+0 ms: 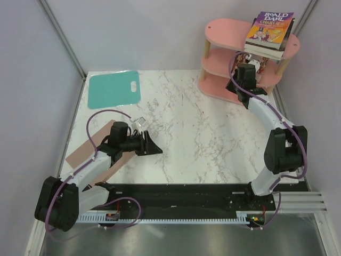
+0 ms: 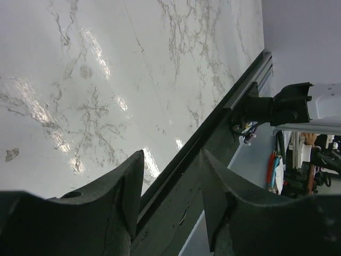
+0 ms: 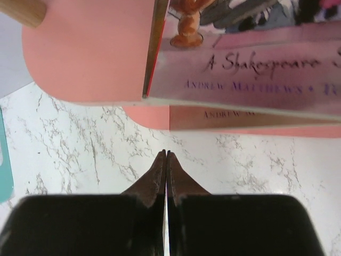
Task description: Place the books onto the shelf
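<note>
1. The shelf point(image 1: 224, 29) sits at the far right corner of the bench point(image 1: 202, 138), pink oval boards on wooden posts.
2. There's a stack of books point(image 1: 270, 40) on the right end of its top board. The orange-purple Roald Dahl one point(image 1: 272, 25) lies flat on top, cover up.
3. In the overhead view I can make out more stuff on the board under that one, right behind the right arm's wrist. It's too blocked to say what.
4. The right tool point(image 3: 167, 157) has its fingers pressed together with nothing between them. It's pointing at the shelf from just in front of it, well above the marble.
5. The right wrist cam shows a pinkish-purple book point(image 3: 250, 64) with "A Shakespeare S…" and "Andrew Matthews" on the cover. It's lying flat on a pink board and sticking out past the board's front edge. Another cover edge with the same author name shows just underneath. I can't tell which tier this is from that view.
6. The left tool point(image 1: 154, 148) is over the near left part of the bench, pointing right. Its fingers are apart with only bare marble and the base rail visible between them.
7. A teal mat point(image 1: 113, 89) lies flat at the far left corner.
8. A brown cardboard sheet point(image 1: 85, 152) lies along the left edge, partly under the left arm.
</note>
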